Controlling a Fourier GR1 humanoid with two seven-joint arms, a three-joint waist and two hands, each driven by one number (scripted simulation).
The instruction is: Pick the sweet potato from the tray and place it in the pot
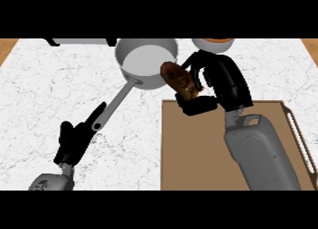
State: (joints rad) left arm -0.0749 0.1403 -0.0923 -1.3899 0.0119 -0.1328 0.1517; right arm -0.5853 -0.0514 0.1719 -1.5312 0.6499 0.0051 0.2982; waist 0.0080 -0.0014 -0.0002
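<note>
So the right hand (219,80) has its fingers curled round the sweet potato (178,78), which sits just beside the right rim of the pot (147,60), past the far edge of the tray (194,147). The left hand (73,143) rests at lower left with its fingers straight, near the end of the pot's handle (119,103), on the white counter (49,89).

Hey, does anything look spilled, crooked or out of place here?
Nothing stands out. The pot sits upright on the counter, the tray lies flat, and the sweet potato is in the right hand beside the pot's rim.
</note>
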